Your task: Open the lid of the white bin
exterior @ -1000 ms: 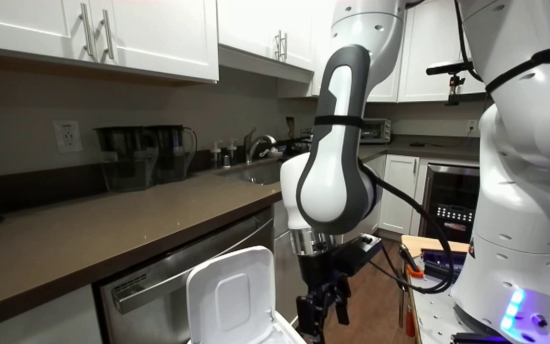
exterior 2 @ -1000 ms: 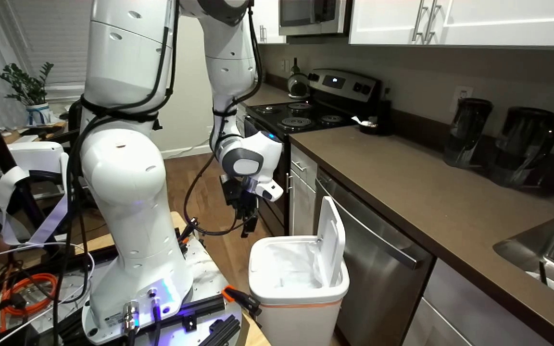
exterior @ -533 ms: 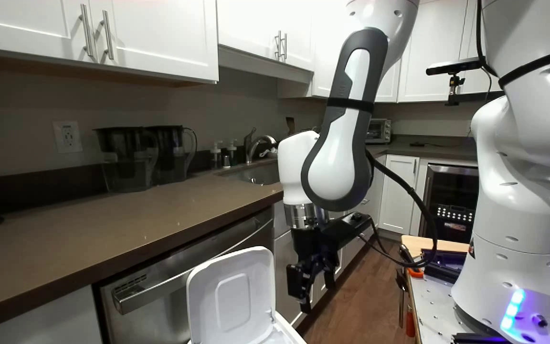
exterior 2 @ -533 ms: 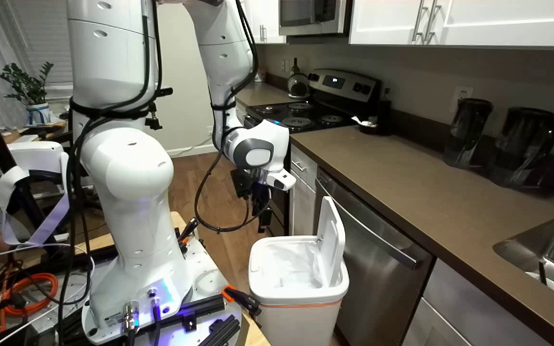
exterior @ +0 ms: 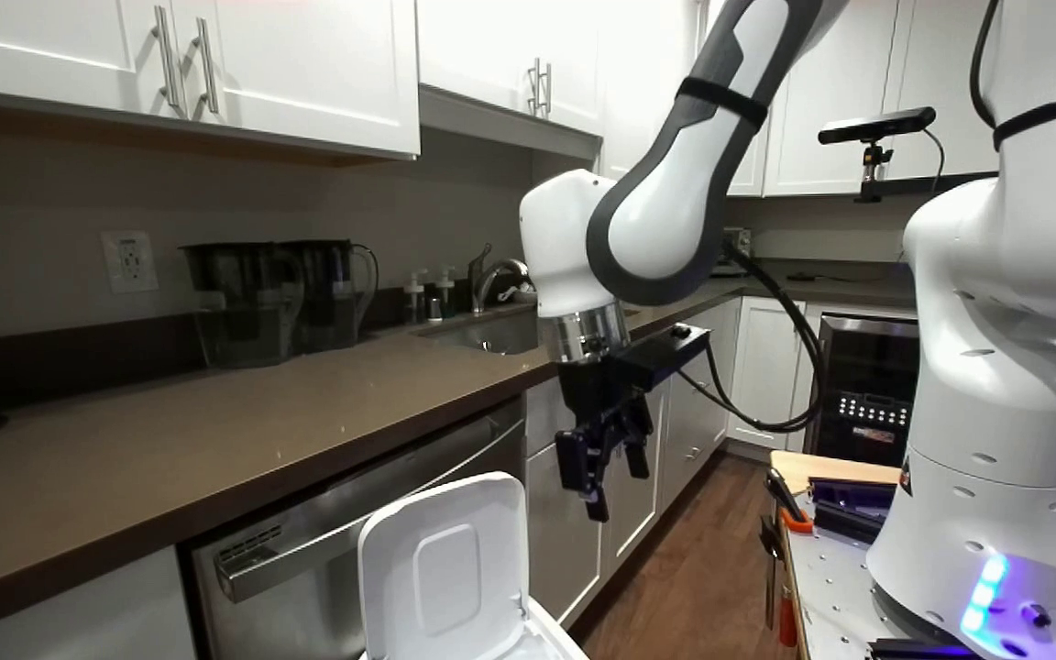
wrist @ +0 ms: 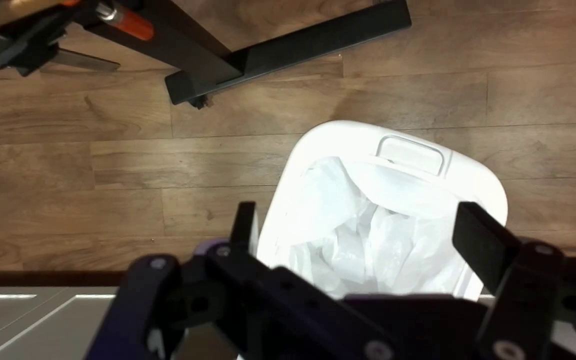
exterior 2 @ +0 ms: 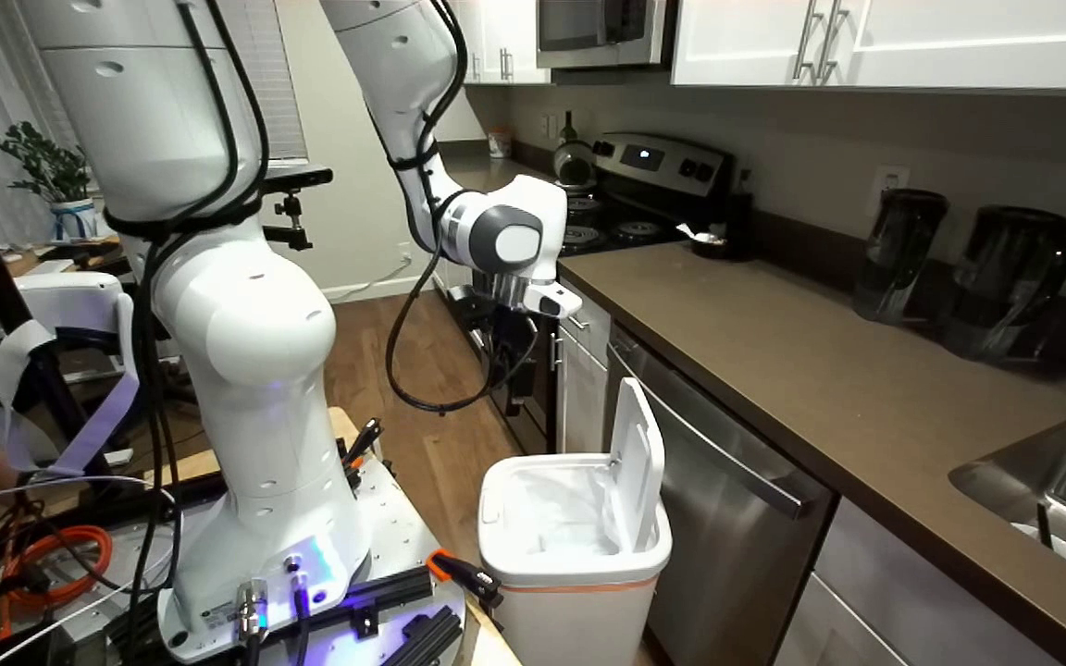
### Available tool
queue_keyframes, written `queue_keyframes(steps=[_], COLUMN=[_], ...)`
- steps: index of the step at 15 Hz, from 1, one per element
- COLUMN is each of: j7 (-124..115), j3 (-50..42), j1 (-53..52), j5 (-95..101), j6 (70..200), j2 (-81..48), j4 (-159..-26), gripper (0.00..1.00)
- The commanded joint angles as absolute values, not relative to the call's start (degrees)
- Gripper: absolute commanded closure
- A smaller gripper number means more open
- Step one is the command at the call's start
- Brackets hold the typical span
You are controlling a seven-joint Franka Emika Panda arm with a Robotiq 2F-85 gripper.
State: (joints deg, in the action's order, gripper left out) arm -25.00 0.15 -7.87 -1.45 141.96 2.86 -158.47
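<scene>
The white bin [exterior 2: 579,615] stands on the floor beside the dishwasher; only part of its rim [exterior: 546,632] shows at the bottom of an exterior view. Its lid [exterior 2: 637,467] is open and stands upright on the dishwasher side; its recessed inner face [exterior: 445,573] also shows. In the wrist view the bin's white rim [wrist: 335,137] and the white liner inside lie below the gripper; the lid is not seen there. My black gripper [exterior: 603,472] is above the bin's height and apart from the lid. Its two fingers are wide apart with nothing between them [wrist: 355,220].
The stainless dishwasher [exterior 2: 727,518] and brown counter [exterior 2: 829,370] run beside the bin. The robot's table [exterior 2: 403,546], with an orange-and-black clamp [exterior 2: 465,575] at its edge, stands on the bin's other side. A black stand foot [wrist: 318,45] lies on the wooden floor.
The arm and its open gripper have risen step by step, farther from the bin. The lid and bin have not moved; the lid stands open throughout.
</scene>
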Motion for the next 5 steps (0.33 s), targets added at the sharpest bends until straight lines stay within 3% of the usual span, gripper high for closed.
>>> queue_keyframes(steps=[1,2,5], j7=[-23.2,-24.4,-24.0], j3=[1.8,2.4,2.8], j1=[-5.4,-5.5,-5.0], j5=[-0.4,-1.7,-1.9], j6=[132.1,136.3,132.9], j2=[11.8,7.4,11.2], j4=[-158.8,-158.3,-158.3], gripper=[0.00,0.00,0.00])
